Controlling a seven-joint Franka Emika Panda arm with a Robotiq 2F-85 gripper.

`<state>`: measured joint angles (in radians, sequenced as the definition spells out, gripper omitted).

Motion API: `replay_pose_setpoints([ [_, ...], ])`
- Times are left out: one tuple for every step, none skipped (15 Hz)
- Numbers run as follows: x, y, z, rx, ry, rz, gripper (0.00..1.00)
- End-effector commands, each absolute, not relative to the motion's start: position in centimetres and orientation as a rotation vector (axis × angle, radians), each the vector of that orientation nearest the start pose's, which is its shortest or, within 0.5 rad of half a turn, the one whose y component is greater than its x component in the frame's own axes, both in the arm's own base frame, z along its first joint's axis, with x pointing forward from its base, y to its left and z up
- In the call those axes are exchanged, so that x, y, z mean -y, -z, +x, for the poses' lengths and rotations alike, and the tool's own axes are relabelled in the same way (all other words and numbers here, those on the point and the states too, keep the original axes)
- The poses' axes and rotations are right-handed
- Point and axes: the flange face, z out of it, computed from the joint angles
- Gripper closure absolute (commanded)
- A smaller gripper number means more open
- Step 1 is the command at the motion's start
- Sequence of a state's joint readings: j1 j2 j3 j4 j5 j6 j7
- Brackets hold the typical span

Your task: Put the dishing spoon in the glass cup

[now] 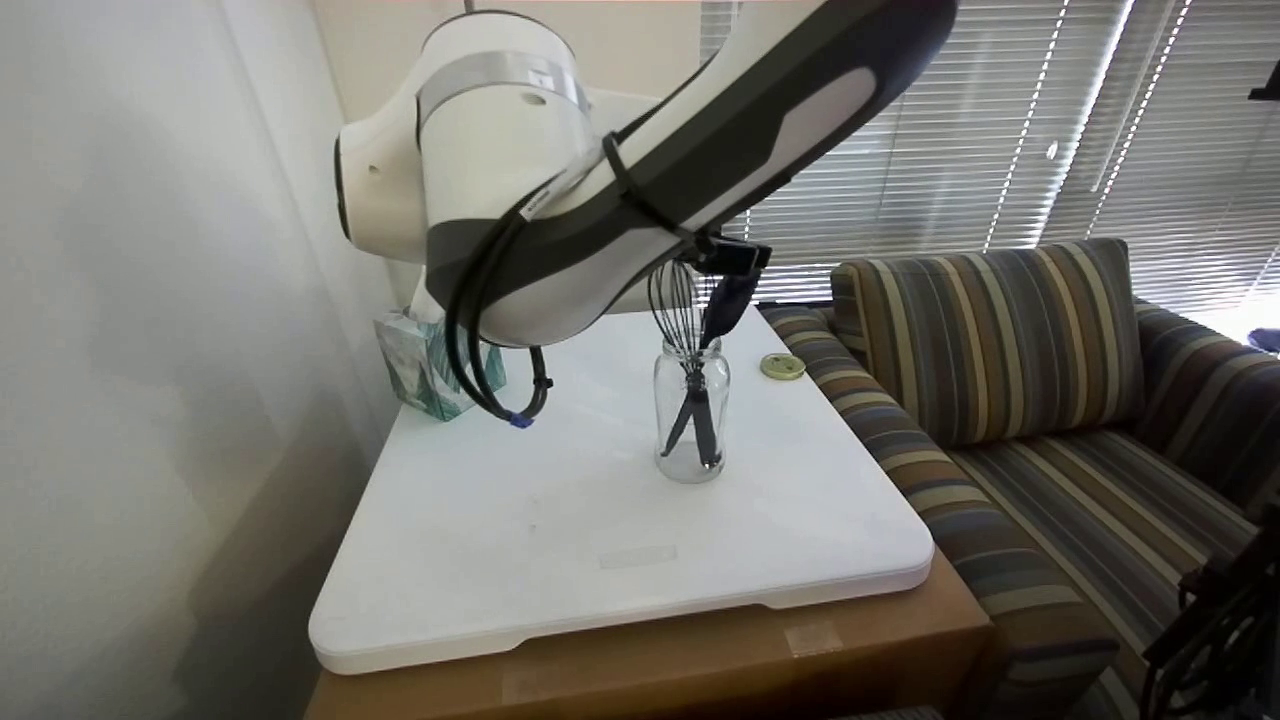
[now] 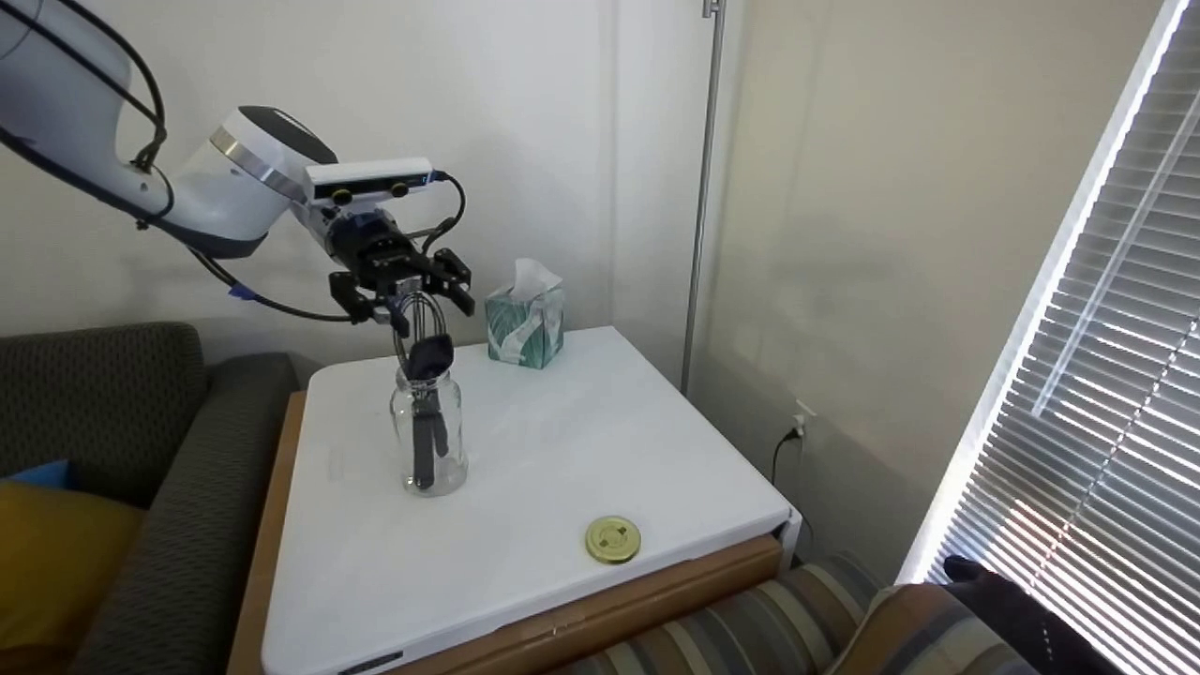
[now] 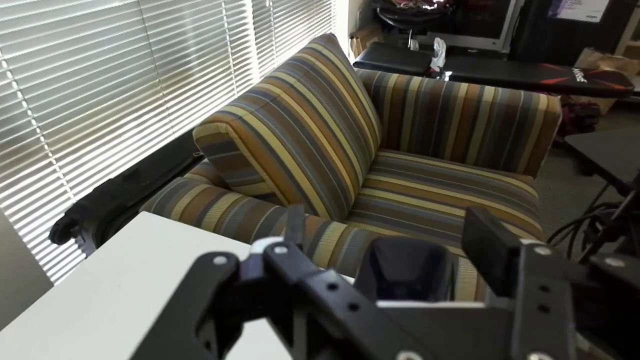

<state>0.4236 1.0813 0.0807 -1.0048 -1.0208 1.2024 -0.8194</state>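
Note:
The glass cup, a clear jar, stands upright on the white table in both exterior views [image 1: 690, 468] [image 2: 450, 473]. The black dishing spoon stands in it, handle down and oval bowl above the rim, in both exterior views [image 1: 730, 303] [image 2: 431, 358]. A dark wire whisk [image 1: 672, 300] stands in the same glass [image 2: 419, 319]. My gripper [image 2: 431, 311] is above the glass, tilted downward, fingers apart near the whisk wires. In the wrist view my open gripper [image 3: 388, 234] shows the dark spoon bowl [image 3: 405, 270] between and beyond the fingers, seemingly ungripped. The glass is hidden there.
A teal tissue box stands near the wall in both exterior views [image 1: 420, 370] [image 2: 525, 328]. A gold lid lies on the table near its edge [image 1: 783, 366] [image 2: 612, 540]. A striped armchair [image 1: 990, 345] adjoins the table. A metal pole [image 2: 705, 197] stands behind the table.

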Motion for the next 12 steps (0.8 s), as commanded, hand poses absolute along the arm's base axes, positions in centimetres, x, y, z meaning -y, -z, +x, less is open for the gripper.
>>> replay_pose_setpoints([
  [-21.2, -19.7, 67.3, -1.382, 1.130, 1.609, 0.00],
  [-21.3, -19.9, 67.4, -1.380, 1.126, 1.611, 0.00],
  [-21.2, -20.1, 67.4, -1.377, 1.124, 1.612, 0.00],
  [-21.2, -20.6, 67.4, -1.374, 1.118, 1.615, 0.00],
  [-21.3, -21.1, 67.4, -1.372, 1.112, 1.617, 0.00],
  [-21.4, -21.9, 67.4, -1.371, 1.104, 1.624, 0.00],
  [-21.5, -22.4, 67.4, -1.369, 1.100, 1.630, 0.00],
  [-21.6, -23.3, 67.4, -1.375, 1.093, 1.643, 0.00],
  [-21.8, -24.2, 67.3, -1.388, 1.077, 1.662, 0.00],
  [-22.0, -25.2, 67.4, -1.406, 1.056, 1.690, 0.00],
  [-22.2, -26.3, 67.4, -1.432, 1.032, 1.721, 0.00],
  [-22.4, -27.7, 67.4, -1.467, 0.995, 1.765, 0.00],
])
